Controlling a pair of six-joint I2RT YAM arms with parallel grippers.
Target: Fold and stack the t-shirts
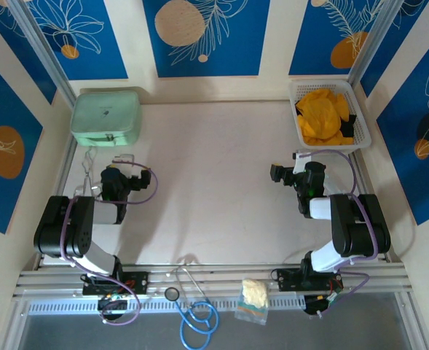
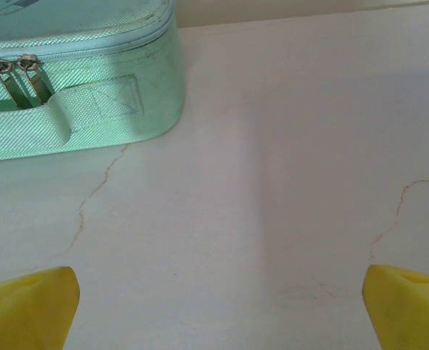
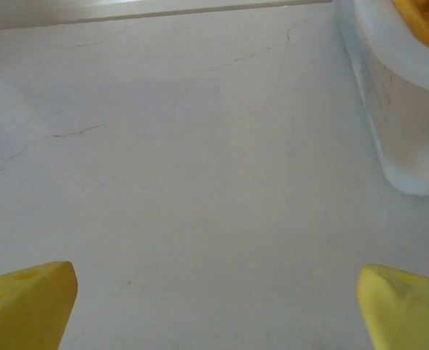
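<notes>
Where the rail crosses the bottom of the overhead frame: a blue stethoscope [image 1: 197, 315] lies left of a small pale-yellow packet [image 1: 253, 297], both between the two arm bases.
Left gripper [image 1: 106, 160]: left of centre in the overhead frame, released, jaws spread wide over the bare table [image 1: 214, 189] with nothing between them. In its wrist view the yellow fingertips [image 2: 28, 310] sit in the two bottom corners.
Right gripper [image 1: 315, 156]: right of centre, also released and empty, its yellow tips in the bottom corners of its own wrist view.
Mint-green case [image 1: 105, 117]: upper left, just beyond the left gripper and apart from it. Two zip pulls lie side by side on its near face.
White basket [image 1: 362, 137]: upper right, just beyond the right gripper. Its wall shows at the upper right of the right wrist view.
Orange-yellow t-shirt [image 1: 323, 109]: crumpled inside the basket, heaped to the rim.
Black t-shirt [image 1: 349, 128]: in the same basket, mostly covered by the orange-yellow one, with dark patches showing at its left and right edges.
</notes>
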